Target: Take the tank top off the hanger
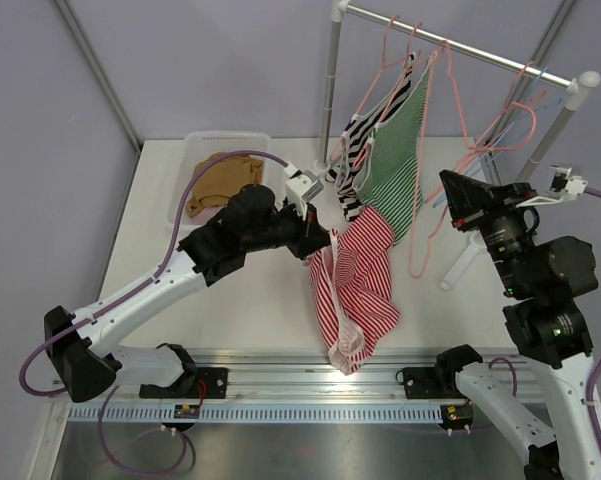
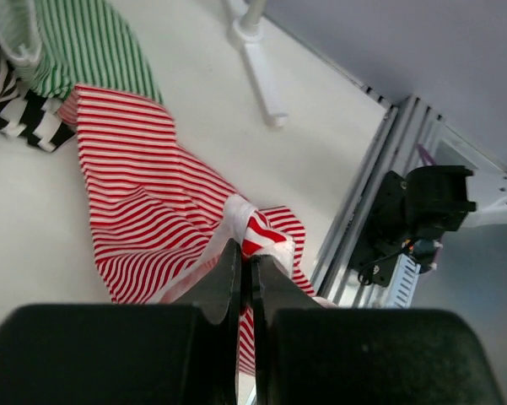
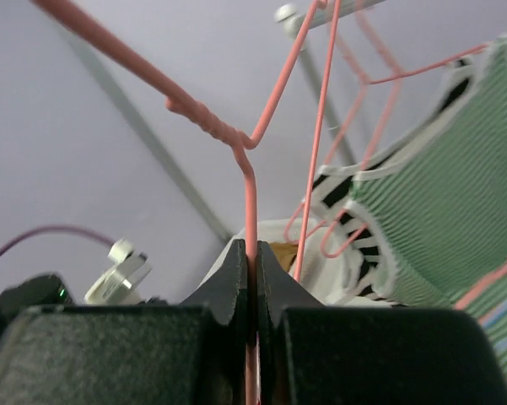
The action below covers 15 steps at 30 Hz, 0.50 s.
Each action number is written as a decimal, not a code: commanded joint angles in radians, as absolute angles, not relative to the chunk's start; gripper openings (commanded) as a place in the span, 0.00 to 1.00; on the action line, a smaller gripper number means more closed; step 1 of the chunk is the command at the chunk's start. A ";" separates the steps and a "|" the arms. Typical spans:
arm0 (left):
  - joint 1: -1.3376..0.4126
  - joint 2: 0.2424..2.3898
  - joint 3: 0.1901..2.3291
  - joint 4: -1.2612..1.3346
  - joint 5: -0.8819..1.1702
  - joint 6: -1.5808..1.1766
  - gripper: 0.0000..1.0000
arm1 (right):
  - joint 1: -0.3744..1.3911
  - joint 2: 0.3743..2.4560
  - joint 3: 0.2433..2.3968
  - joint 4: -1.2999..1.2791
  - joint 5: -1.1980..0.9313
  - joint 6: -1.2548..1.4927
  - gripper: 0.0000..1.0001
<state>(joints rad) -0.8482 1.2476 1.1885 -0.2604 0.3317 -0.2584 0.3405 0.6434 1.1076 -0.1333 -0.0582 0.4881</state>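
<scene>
The red-and-white striped tank top (image 1: 365, 275) hangs from my left gripper (image 1: 320, 243), which is shut on a bunched edge of it. The top drapes down toward the table's near rail. In the left wrist view the jaws (image 2: 246, 253) pinch its white-trimmed fold, and the rest of the tank top (image 2: 143, 194) lies on the table below. My right gripper (image 1: 446, 187) is shut on a pink wire hanger (image 1: 418, 235) below the rack. In the right wrist view the hanger wire (image 3: 250, 186) runs straight between the closed fingers (image 3: 251, 253). I cannot tell whether the red top still touches the hanger.
A green striped top (image 1: 400, 150) and a black-and-white striped top (image 1: 352, 160) hang on the rack bar (image 1: 460, 45) with several other pink hangers. A clear bin (image 1: 195, 150) holding a brown item sits at the back left. The rack's white foot (image 2: 261, 76) stands on the table.
</scene>
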 commanded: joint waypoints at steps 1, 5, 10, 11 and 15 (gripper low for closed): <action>-0.844 1.246 1.187 -0.275 0.195 -0.264 0.01 | 0.345 0.650 1.216 -0.399 0.266 0.514 0.00; -0.844 1.235 1.175 -0.297 0.178 -0.282 0.26 | 0.345 0.692 1.273 -0.474 0.340 0.512 0.00; -0.845 1.215 1.218 -0.422 0.083 -0.299 0.67 | 0.345 0.873 1.486 -0.575 0.350 0.445 0.00; -0.845 1.195 1.219 -0.436 0.054 -0.305 0.70 | 0.345 0.929 1.518 -0.586 0.354 0.431 0.00; -0.850 1.137 1.229 -0.508 -0.004 -0.318 0.79 | 0.345 1.073 1.667 -0.636 0.362 0.399 0.00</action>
